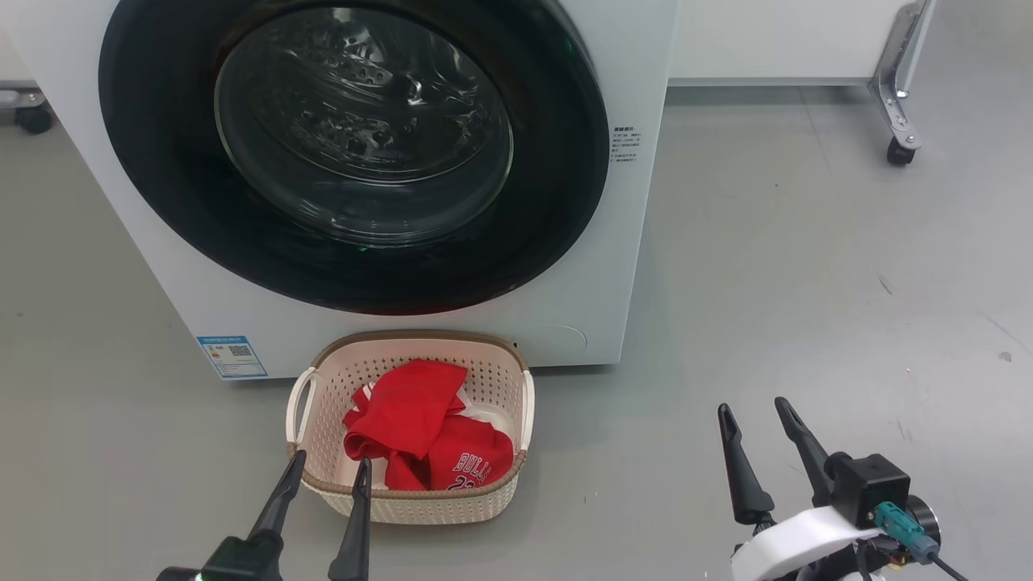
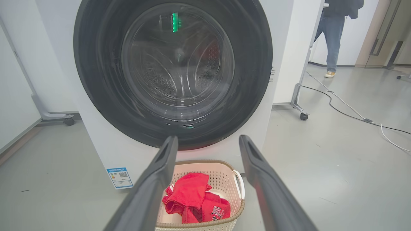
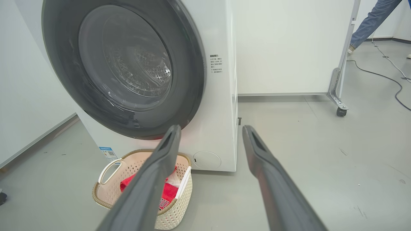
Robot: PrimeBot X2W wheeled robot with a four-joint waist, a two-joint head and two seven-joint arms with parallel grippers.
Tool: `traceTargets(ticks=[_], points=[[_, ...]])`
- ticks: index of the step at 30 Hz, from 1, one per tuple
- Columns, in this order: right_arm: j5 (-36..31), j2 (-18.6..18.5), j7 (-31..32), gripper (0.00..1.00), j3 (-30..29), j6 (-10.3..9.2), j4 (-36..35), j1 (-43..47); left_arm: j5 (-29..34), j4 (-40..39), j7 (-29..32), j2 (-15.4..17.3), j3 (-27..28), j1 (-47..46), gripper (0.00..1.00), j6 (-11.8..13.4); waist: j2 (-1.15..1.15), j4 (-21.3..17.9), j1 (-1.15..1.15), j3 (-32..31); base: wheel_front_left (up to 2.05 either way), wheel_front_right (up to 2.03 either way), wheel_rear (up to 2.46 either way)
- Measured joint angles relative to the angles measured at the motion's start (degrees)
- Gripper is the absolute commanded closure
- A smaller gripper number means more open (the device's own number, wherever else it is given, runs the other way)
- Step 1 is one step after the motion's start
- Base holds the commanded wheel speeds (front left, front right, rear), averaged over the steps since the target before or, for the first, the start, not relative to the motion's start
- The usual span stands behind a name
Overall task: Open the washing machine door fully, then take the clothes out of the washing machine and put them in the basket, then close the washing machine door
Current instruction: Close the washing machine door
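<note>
Dark fingers of the left gripper [image 1: 332, 457] stand spread and empty at the near rim of the basket [image 1: 420, 510], while the right gripper [image 1: 752, 404], likewise parted, hovers over the grey floor [image 1: 807, 282] well to the side. Red clothes [image 1: 411, 415] lie heaped in the basket, which sits just in front of the washing machine [image 1: 646, 121], below the washing machine door [image 1: 153, 186] — shut flush.

White washing machine [image 1: 605, 282], black door [image 1: 161, 202], red clothes [image 1: 407, 415], cream basket [image 1: 496, 375].
Door glossy around clear glass; clothes carry white BULLS lettering; basket perforated, brown woven rim, white handles; label [image 1: 232, 357] blue; floor [image 1: 807, 282] grey; my left gripper [image 1: 332, 457] and right gripper [image 1: 752, 404] dark-fingered, right wrist white.
</note>
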Motion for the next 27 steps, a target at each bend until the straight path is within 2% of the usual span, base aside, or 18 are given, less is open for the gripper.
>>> traceTargets(ticks=[27], points=[[-0.56,-0.35,0.0,0.0,0.09,-1.96,-5.87,6.17,0.0,-2.07,0.69,0.37,0.22,1.59,0.0,0.54,0.0,-1.1,0.0,-0.81,0.0,0.0,0.0]])
